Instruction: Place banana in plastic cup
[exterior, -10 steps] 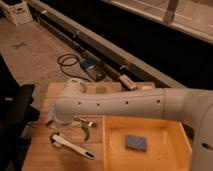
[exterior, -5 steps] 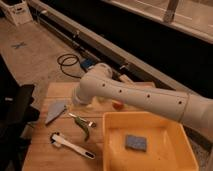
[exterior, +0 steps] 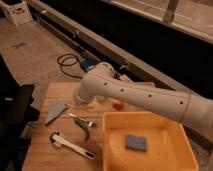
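I count one wooden table (exterior: 45, 155). At near right, one large yellow tub (exterior: 145, 116) holds one blue sponge (exterior: 135, 142). Left of it lie one green pepper (exterior: 82, 126), one white-handled utensil (exterior: 70, 146), one grey wedge (exterior: 56, 111) and one orange fruit (exterior: 117, 104). One robot arm (exterior: 145, 97) hides its one gripper behind the bend.

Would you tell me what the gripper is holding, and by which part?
Cannot be told: the gripper is hidden behind the white arm above the wooden table.

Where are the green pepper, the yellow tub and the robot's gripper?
green pepper (exterior: 82, 127), camera view, curved middle.
yellow tub (exterior: 165, 150), camera view, bare floor.
gripper, camera view: hidden behind the white arm (exterior: 140, 97).
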You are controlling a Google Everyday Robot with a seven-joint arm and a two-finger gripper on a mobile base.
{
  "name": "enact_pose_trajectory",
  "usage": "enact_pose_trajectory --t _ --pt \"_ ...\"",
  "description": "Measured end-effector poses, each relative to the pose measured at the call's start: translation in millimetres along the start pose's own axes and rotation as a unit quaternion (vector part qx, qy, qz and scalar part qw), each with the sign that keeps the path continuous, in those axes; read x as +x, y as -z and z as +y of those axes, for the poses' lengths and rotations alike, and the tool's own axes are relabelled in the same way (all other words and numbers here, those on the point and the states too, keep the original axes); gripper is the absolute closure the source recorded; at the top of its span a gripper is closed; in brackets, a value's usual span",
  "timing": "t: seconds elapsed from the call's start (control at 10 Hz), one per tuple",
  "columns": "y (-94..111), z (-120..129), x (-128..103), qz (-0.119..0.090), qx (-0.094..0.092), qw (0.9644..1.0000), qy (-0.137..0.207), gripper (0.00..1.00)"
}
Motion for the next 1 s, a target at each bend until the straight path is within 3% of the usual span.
enact_pose_trajectory --t 0.1,0.3,0.6,0.8,1.0 --pt "1.0 -0.8 0.3 -0.001 0.004 1.0000 -0.004 1.00" --pt "10.0 -14.7 14.0 -0.011 0.036 0.9989 -0.029 1.00" --pt "21.5 -73.7 45.7 -0.043 0.087 0.9934 -0.061 1.00" --pt "28.6 -112.2 68.5 -0.062 0.120 0.9873 -0.084 1.00" --pt "37.8 -139.9 95.5 -0.089 0.164 0.9765 -0.109 1.00"
